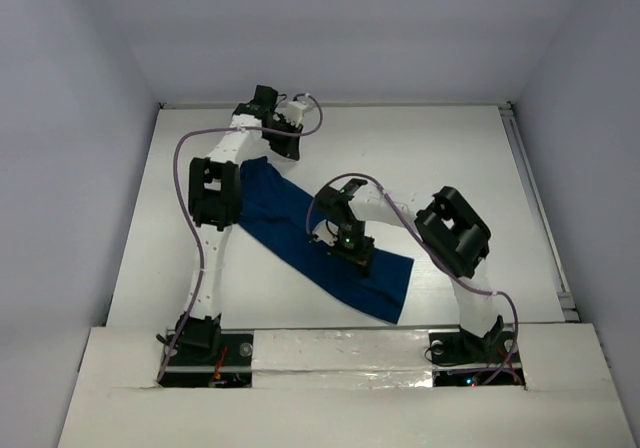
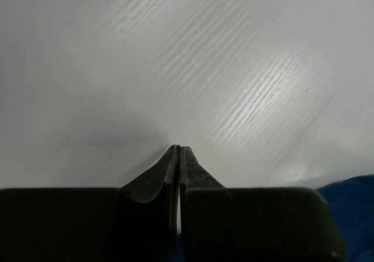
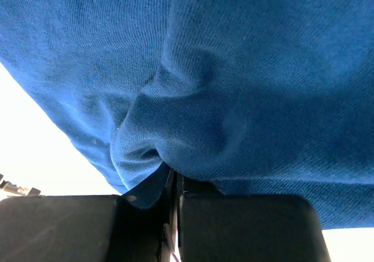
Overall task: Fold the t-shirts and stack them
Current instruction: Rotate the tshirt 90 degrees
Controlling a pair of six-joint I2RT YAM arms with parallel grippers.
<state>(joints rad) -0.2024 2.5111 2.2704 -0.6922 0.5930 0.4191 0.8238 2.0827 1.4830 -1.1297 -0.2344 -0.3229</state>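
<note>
The t-shirt is dark blue and lies as a long diagonal band on the white table, running from back left to front right. My right gripper sits over the band's middle. In the right wrist view its jaws are shut, with a puckered fold of the t-shirt bunched at the tips. My left gripper is at the band's far end, shut, its fingertips over bare table with no cloth between them. A corner of the t-shirt shows at that view's lower right. No white print is visible.
Grey walls enclose the table on the left, back and right. A white raised ledge runs along the near edge between the two arm bases. Purple cables loop along both arms.
</note>
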